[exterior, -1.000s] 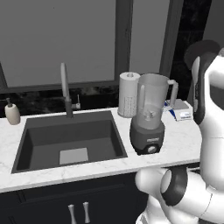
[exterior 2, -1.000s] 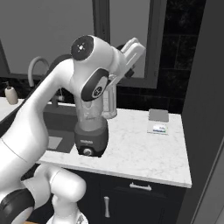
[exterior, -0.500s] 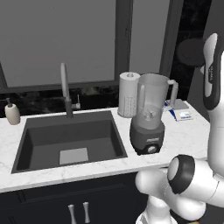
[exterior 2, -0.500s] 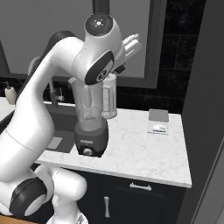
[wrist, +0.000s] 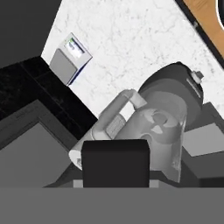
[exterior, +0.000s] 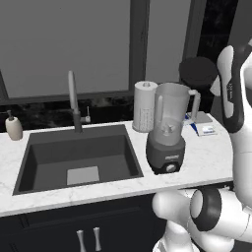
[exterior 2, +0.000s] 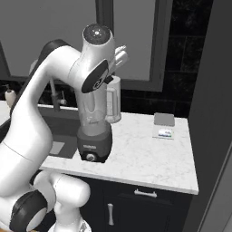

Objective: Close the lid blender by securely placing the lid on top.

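I've got the gripper [wrist: 115, 164] clamped on the lid [exterior: 198, 72], above and right of the blender [exterior: 169, 129] on the worktop [exterior 2: 145, 149]; off-centre drop clips the rim.

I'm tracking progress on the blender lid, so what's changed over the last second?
The arm has swung the lid left and slightly down, nearer the blender and its open jar, though not onto it. The lid stays gripped. The blender, the paper-towel roll and the small box on the counter have not moved.
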Motion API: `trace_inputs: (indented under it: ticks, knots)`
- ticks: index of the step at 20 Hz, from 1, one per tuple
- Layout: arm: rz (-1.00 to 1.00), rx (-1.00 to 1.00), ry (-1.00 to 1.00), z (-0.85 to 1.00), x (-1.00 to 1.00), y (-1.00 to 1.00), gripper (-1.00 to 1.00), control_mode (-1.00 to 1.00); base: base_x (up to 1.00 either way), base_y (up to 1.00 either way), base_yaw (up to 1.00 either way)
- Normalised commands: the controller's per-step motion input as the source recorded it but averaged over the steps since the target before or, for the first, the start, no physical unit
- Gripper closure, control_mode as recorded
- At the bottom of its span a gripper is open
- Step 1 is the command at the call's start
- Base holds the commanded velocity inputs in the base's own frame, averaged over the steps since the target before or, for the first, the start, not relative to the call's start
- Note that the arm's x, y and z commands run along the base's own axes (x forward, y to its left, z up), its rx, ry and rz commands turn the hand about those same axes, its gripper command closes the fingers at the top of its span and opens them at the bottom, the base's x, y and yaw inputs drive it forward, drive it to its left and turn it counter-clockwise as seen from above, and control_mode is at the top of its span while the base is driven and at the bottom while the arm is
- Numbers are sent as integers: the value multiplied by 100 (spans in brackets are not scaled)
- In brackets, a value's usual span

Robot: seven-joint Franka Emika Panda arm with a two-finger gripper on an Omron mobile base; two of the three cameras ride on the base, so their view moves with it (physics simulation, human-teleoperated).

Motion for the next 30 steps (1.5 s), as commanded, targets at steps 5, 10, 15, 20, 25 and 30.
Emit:
trace_inputs:
  ticks: [5, 10, 15, 20, 25, 30]
  knots:
    - [10, 2, 9, 9, 30, 33, 100, -100, 0, 0, 0]
    - [8, 1, 26, 0, 50, 29, 100, -100, 0, 0, 0]
    - [9, 6, 27, 0, 46, 1, 100, -100, 0, 0, 0]
    - [8, 10, 1, -8, 0, 0, 100, -100, 0, 0, 0]
    - [4, 3, -9, -23, 2, 0, 100, -100, 0, 0, 0]
    - [2, -7, -10, -24, 15, 0, 100, -100, 0, 0, 0]
